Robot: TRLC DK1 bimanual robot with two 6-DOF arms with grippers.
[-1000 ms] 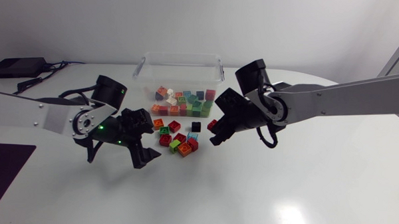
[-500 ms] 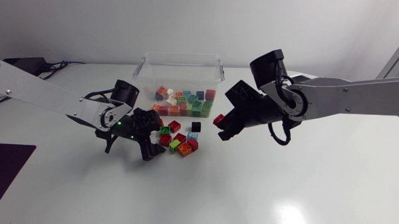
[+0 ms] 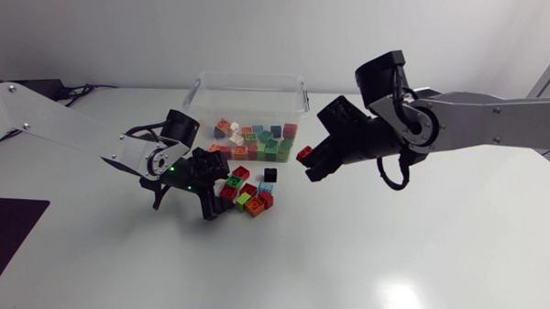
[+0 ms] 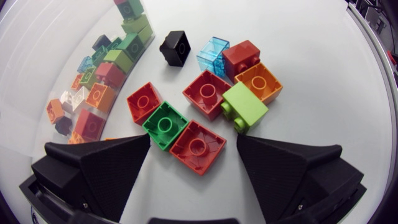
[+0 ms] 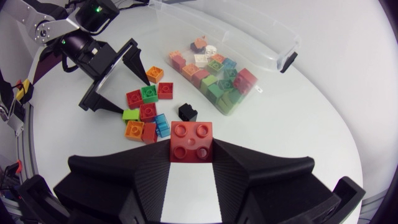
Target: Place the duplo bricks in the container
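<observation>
The clear plastic container (image 3: 250, 88) stands at the back middle with several coloured bricks in it. In front of it lies a loose pile of bricks (image 3: 246, 190). My left gripper (image 3: 207, 181) is open and low at the pile's left side. Between its fingers lie a red brick (image 4: 198, 146) and a green brick (image 4: 165, 124), with its left fingertip against the green one. My right gripper (image 3: 309, 163) hangs above the table, right of the pile, shut on a red brick (image 5: 191, 142), which also shows from above as the red brick (image 3: 303, 155).
A black brick (image 3: 270, 174) lies apart at the pile's far edge, with a light blue brick (image 4: 213, 53) beside it. A lime brick (image 4: 244, 107) and an orange brick (image 4: 259, 82) lie just ahead of the left gripper's finger. The container (image 5: 249, 34) sits beyond the pile.
My left gripper has moved right, up to the pile, staying open. My right gripper has carried the red brick up.
</observation>
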